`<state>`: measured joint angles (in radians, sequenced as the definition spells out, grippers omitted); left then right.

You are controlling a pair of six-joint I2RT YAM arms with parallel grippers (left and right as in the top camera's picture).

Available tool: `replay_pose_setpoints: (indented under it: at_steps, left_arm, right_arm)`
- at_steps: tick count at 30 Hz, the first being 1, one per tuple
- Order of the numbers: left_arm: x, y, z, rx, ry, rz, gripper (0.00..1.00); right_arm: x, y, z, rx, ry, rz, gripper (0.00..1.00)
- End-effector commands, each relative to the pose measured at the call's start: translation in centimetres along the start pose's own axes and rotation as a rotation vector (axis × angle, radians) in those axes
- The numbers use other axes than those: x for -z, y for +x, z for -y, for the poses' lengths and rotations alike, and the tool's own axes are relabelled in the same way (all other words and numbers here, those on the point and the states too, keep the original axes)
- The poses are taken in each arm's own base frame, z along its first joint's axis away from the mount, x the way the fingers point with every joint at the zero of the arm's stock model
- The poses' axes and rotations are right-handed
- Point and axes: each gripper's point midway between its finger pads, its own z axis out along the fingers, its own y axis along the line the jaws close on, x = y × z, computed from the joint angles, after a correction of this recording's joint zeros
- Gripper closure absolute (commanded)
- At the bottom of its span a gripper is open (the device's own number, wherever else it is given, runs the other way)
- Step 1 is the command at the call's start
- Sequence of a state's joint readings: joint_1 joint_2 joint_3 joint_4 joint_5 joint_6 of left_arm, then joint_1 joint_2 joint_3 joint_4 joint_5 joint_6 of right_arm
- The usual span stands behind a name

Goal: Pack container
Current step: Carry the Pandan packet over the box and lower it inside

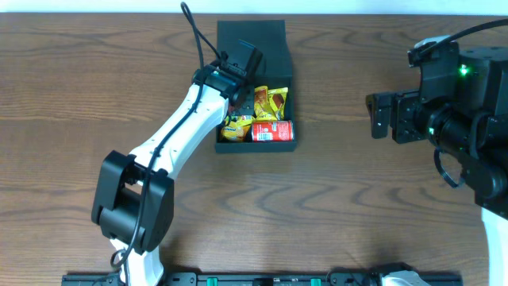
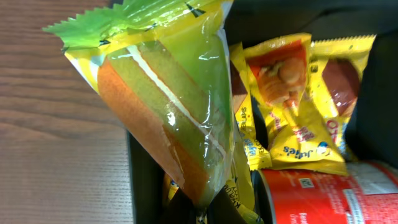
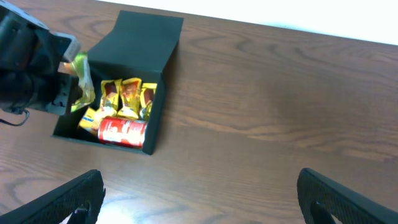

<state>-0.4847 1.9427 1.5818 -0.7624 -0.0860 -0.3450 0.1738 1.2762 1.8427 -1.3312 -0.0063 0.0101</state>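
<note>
The dark teal-green box (image 1: 279,54) stands open at the table's far middle, its flap lid (image 1: 250,32) laid back. It also shows in the right wrist view (image 3: 155,124). Inside lie yellow snack packets (image 1: 271,103) and a small red can (image 1: 272,132). My left gripper (image 1: 236,99) is over the box's left side, shut on a clear green-and-yellow cake packet (image 2: 165,106) that hangs above the box. Its fingertips show at the packet's pinched end. My right gripper (image 3: 199,202) is open and empty, held above bare table to the right of the box.
The wooden table (image 1: 357,199) stretches round the box. The left arm (image 1: 171,151) reaches diagonally from the front left to the box. The right arm's body (image 1: 452,111) is at the right edge.
</note>
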Motion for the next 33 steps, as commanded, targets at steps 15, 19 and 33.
replay_pose_setpoints:
  at_steps: [15,19,33]
  left_arm:
    - [-4.4,2.0,-1.3,-0.043,-0.009,-0.132,0.94]
    - [-4.4,1.9,-1.5,-0.072,-0.008,-0.130,0.71]
    - [-3.1,0.8,-1.0,-0.073,0.003,-0.108,0.45]
  right_arm:
    - [0.1,0.7,0.3,0.013,0.011,-0.024,0.01]
    - [0.1,0.7,0.3,0.013,0.011,-0.024,0.01]
    - [0.1,0.7,0.3,0.013,0.011,-0.024,0.01]
